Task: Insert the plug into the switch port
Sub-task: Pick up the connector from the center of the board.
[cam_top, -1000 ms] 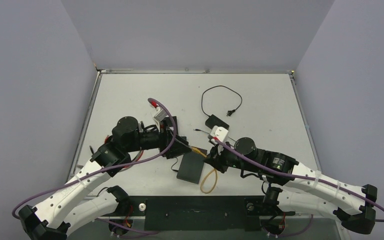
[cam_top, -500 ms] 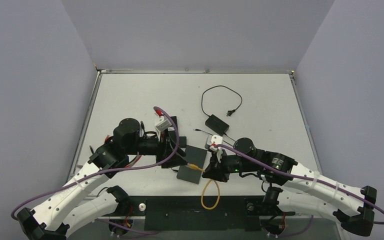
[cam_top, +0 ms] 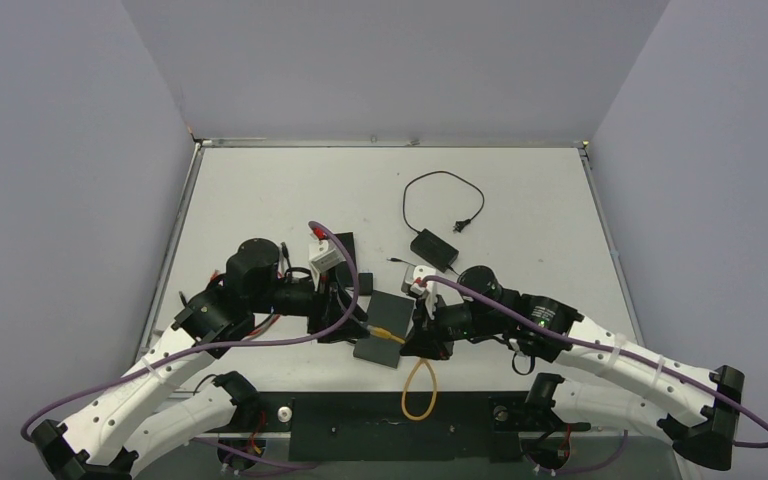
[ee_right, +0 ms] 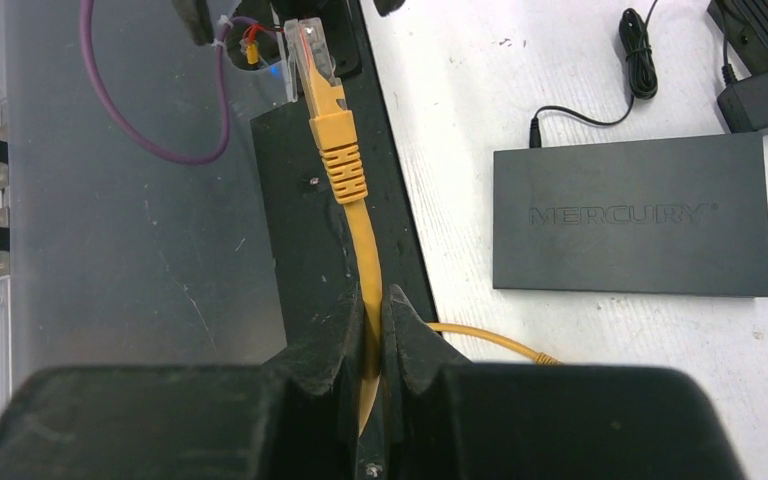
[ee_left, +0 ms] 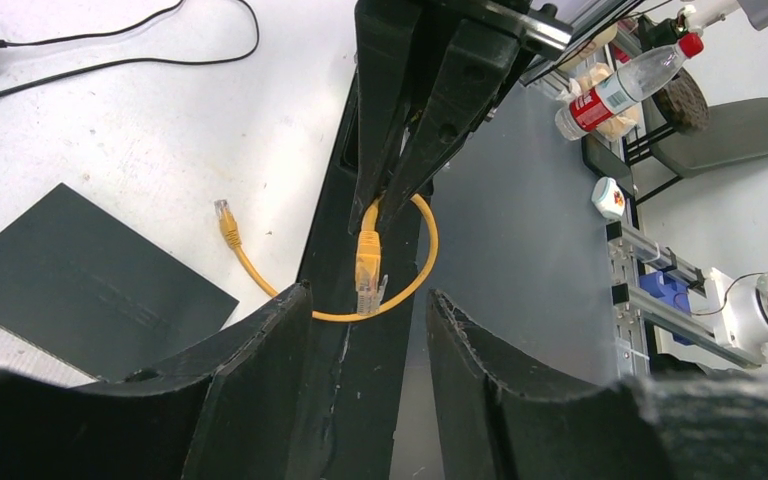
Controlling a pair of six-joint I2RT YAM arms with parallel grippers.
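The right hand (ee_right: 371, 305) is pressed together on the yellow network cable (ee_right: 362, 240) just behind its clear-tipped plug (ee_right: 303, 55), leaving the plug bare ahead toward 12 o'clock, probably so the tip can enter a port unobstructed; the flat black Mercury switch (ee_right: 630, 215) lies on the white surface (ee_right: 480, 90) at 3 o'clock of the plug, well apart and not yet met; the left hand (ee_left: 368, 300) stands spread and empty, facing the plug, likely to regrip or steady it.

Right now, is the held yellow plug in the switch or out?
Out. The right gripper pinches the cable, its plug apart from the switch.
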